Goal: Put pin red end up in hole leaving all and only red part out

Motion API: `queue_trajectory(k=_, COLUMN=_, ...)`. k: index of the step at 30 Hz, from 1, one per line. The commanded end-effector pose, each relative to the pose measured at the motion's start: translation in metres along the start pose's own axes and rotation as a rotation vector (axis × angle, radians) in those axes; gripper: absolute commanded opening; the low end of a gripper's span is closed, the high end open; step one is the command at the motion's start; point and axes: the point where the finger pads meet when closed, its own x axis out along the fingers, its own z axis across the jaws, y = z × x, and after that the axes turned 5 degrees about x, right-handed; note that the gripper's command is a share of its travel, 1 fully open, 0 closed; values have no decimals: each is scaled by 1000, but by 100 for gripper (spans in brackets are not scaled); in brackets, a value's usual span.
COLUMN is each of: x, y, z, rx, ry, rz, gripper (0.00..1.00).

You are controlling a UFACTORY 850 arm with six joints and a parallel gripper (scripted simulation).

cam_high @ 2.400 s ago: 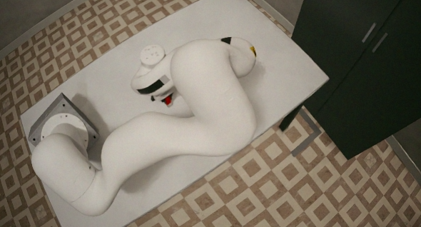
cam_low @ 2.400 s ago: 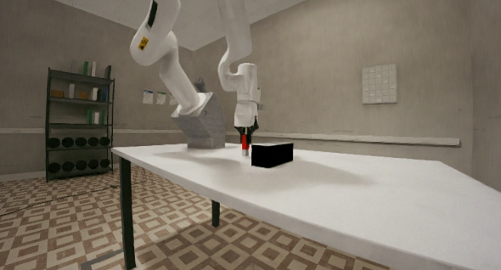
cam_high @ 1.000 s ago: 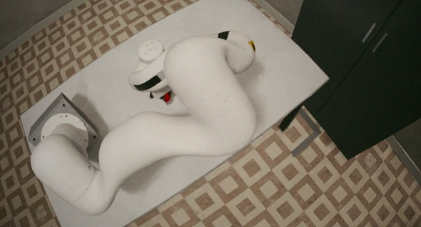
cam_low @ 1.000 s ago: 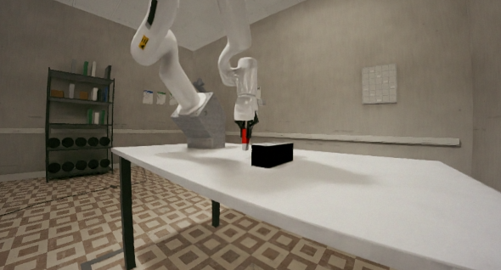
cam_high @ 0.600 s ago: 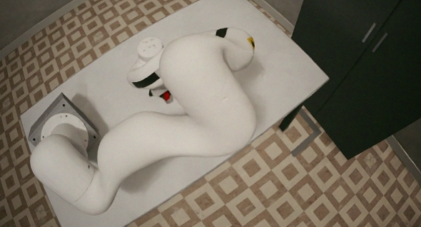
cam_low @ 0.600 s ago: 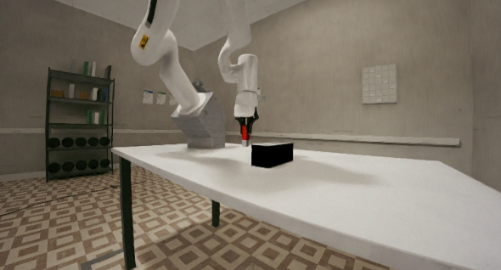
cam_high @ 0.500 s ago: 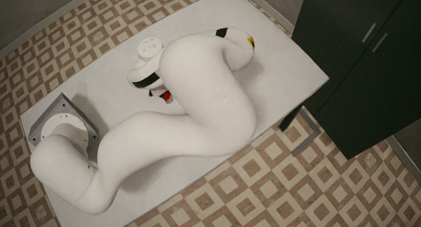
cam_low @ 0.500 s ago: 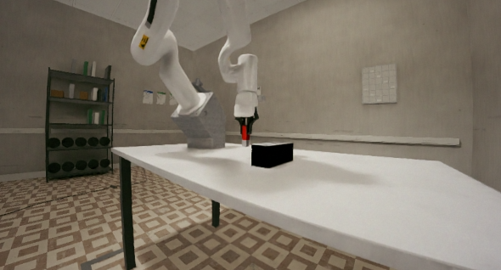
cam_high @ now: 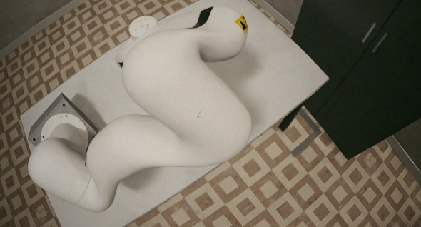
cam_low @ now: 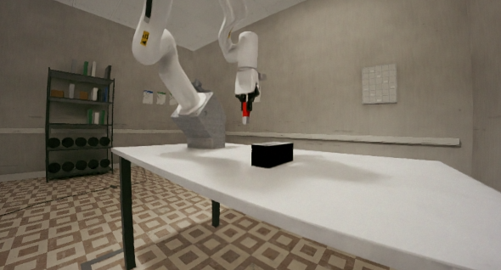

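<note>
In the side view my gripper (cam_low: 246, 104) is shut on the pin (cam_low: 244, 113). The pin hangs upright from the fingers, red part on top and a short white end at the bottom. It is held well above the table, up and a little to the left of the black block (cam_low: 272, 154), which lies on the white table (cam_low: 348, 188). The block's holes do not show from this side. In the overhead view the arm (cam_high: 178, 97) fills the middle and hides the gripper, the pin and the block.
The grey robot base (cam_high: 58, 113) (cam_low: 204, 126) stands at one end of the table. A dark cabinet (cam_high: 360, 61) stands off the table's far corner. A shelf rack (cam_low: 78, 120) stands by the back wall.
</note>
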Motion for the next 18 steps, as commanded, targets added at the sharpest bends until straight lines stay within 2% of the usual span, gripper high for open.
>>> queue_trajectory(k=1, x=-1, y=0, z=1, rx=0, ry=-1, rz=0, gripper=0)
queue_trajectory(k=3, x=-1, y=0, z=1, rx=0, ry=-1, rz=0, gripper=0)
queue_trajectory(k=4, x=-71, y=0, z=0, rx=0, ry=-3, rz=0, gripper=0)
queue_trajectory(k=6, x=-72, y=0, z=0, rx=0, ry=-3, rz=0, gripper=0)
queue_trajectory(k=8, x=-85, y=0, z=0, rx=0, ry=-3, rz=0, gripper=0)
queue_trajectory(k=18, x=-85, y=0, z=0, rx=0, ry=-3, rz=0, gripper=0)
